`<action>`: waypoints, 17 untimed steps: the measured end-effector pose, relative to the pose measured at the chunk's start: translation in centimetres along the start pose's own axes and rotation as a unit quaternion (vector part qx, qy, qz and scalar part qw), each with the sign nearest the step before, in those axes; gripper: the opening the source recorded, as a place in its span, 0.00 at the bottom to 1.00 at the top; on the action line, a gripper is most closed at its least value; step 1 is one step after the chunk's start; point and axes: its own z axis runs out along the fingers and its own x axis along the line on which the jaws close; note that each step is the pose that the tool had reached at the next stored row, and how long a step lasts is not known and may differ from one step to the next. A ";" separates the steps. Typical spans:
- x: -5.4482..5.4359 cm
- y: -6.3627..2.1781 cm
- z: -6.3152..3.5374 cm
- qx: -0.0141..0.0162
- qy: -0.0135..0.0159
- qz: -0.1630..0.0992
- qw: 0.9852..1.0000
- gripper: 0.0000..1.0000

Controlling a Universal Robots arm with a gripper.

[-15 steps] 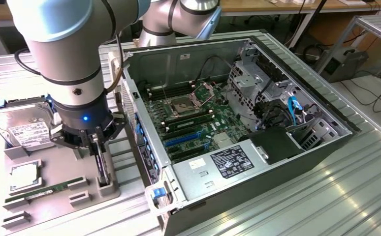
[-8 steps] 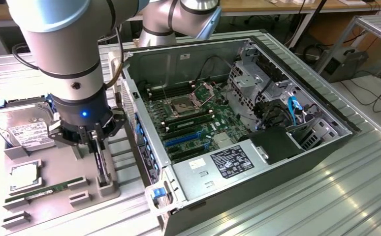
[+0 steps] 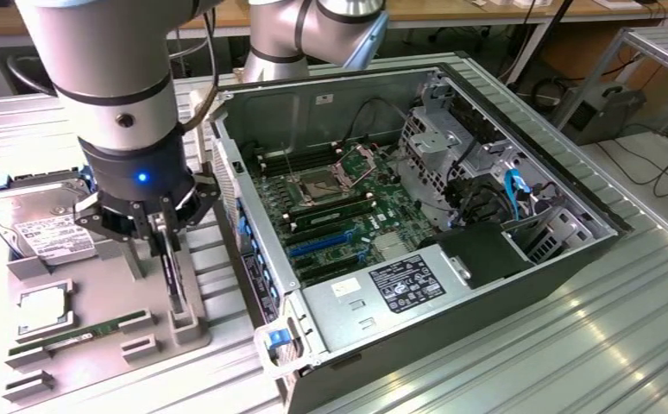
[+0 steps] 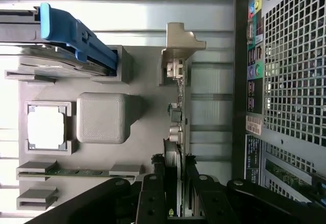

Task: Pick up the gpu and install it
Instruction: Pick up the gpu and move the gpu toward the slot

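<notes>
- While you check the exterior view, note that the gripper [image 3: 155, 226] sits on the top edge of the gpu [image 3: 174, 280]. The card stands on edge in a slot of the grey holder tray [image 3: 103, 297], outside the computer case [image 3: 576, 216], on the exterior view's left of it.
- In the wrist view you see the card edge-on, with the black fingers [image 4: 152, 196] drawn narrow against its two faces, so the hand is holding the gpu.
- The hard drive [image 3: 37, 226] stands on edge in the tray, on the exterior view's left of the gripper. Its white label [image 3: 52, 237] carries dark print you cannot read.
- Inside the case, a black-and-white sticker [image 3: 409, 283] lies beside the motherboard [image 3: 334, 216], and its text is too small to make out.
- Beside the perforated back panel [image 4: 295, 56], the wrist view shows you coloured stickers [image 4: 253, 56] with no legible words.
- The tray also holds a square processor chip [image 3: 40, 312] and a long green memory stick [image 3: 81, 332].
- A blue light [image 3: 141, 178] glows on the arm's wrist.
</notes>
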 end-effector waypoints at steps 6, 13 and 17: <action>-0.3 0.05 -2.50 0.000 0.000 0.000 1.000 0.26; -1.1 -0.03 -6.59 -0.001 0.000 0.000 1.000 0.26; -1.6 -0.21 -8.93 -0.001 0.000 0.000 1.000 0.26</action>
